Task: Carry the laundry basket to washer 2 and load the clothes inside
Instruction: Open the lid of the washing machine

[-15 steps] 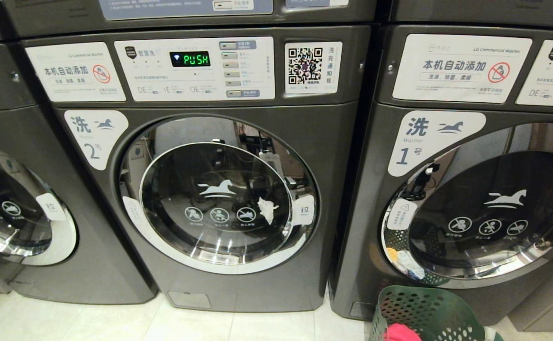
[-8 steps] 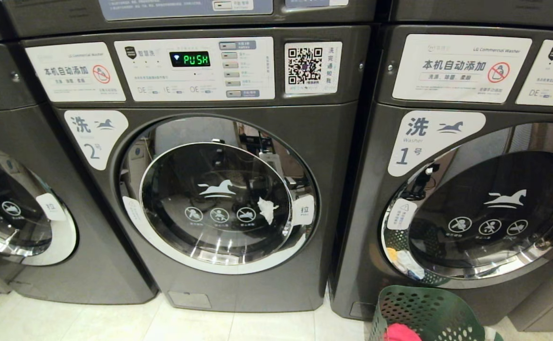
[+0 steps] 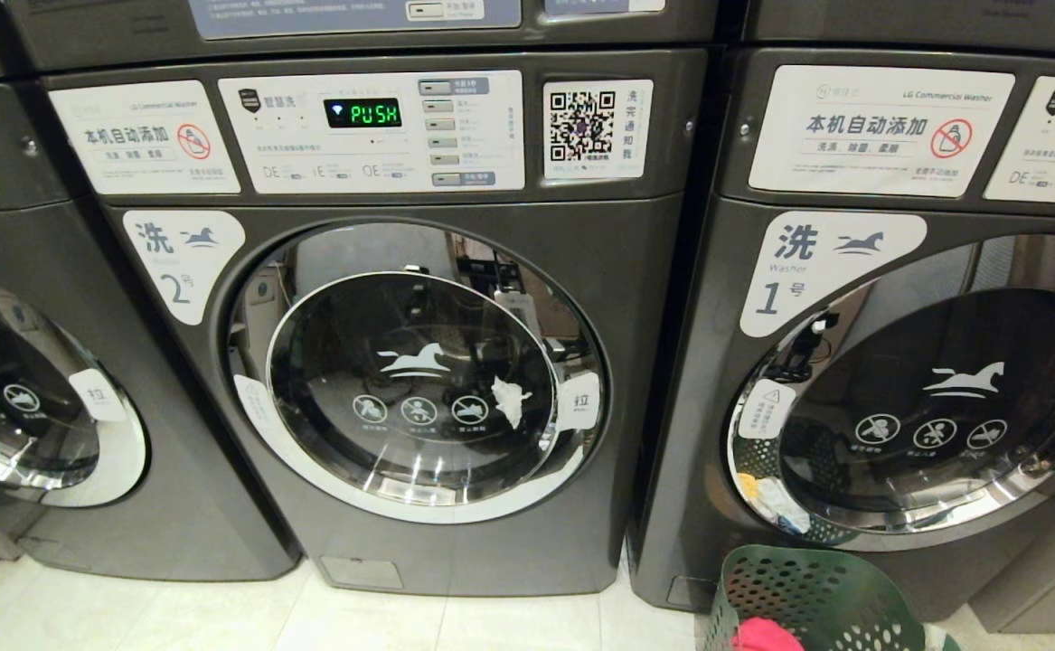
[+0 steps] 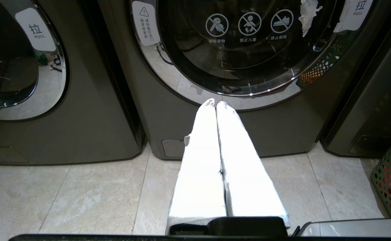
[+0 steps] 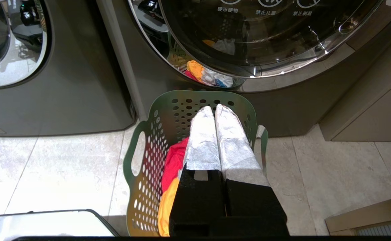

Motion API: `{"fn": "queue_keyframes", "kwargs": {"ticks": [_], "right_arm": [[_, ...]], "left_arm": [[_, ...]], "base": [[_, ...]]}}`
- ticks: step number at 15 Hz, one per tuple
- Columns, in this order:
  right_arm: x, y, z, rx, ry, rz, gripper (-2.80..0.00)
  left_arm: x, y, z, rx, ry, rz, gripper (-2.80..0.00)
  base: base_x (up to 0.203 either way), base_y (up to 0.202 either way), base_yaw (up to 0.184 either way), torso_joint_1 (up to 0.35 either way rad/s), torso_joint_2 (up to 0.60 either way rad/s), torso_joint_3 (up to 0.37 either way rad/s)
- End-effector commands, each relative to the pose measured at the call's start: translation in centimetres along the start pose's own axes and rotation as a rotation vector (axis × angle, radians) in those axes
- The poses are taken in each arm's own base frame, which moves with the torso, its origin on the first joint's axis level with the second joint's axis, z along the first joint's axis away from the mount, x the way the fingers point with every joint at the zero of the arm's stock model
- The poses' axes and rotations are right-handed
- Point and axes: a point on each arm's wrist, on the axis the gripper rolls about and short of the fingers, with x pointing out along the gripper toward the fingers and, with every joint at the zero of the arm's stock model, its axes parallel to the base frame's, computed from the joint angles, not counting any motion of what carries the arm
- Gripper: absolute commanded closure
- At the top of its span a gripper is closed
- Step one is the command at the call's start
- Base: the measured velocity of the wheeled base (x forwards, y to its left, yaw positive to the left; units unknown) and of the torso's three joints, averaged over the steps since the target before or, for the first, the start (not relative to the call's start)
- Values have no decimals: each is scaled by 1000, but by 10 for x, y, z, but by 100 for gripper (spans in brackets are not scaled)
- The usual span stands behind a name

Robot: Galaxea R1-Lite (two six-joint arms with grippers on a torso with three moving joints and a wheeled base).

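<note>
The laundry basket [image 5: 155,167] sits on the tiled floor [image 3: 220,615] in front of the washer labelled 1 [image 3: 852,362], just to the right of washer 2 [image 3: 419,380] as you look from the head camera. You can see the clothes [image 5: 173,177] inside it, a red-pink piece over a yellow-orange one. Washer 2 has its round chrome-rimmed door shut, and its display reads PUSH [image 3: 362,113]. Your right gripper [image 5: 214,107] hangs directly above the basket with its jaws pressed together, holding nothing. Your left gripper [image 4: 215,103] is low over the floor, pointing at the base of washer 2 below the door, its jaws likewise pressed together and empty. A third grey washer [image 3: 30,389] stands at the far left.
</note>
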Motion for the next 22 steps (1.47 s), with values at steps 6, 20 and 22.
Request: {"fn": "queue_keyframes", "kwargs": {"ticks": [6, 20, 22], "right_arm": [[2, 0, -9, 0, 36, 1, 0], [2, 0, -9, -2, 36, 4, 0], [2, 0, -9, -2, 36, 4, 0]], "left_arm": [[0, 0, 0, 0, 0, 0, 0], [0, 0, 0, 0, 0, 0, 0], [0, 0, 0, 0, 0, 0, 0]], "base": [[0, 0, 0, 0, 0, 0], [-93, 0, 0, 2, 0, 0], [-193, 0, 2, -2, 6, 2]]}}
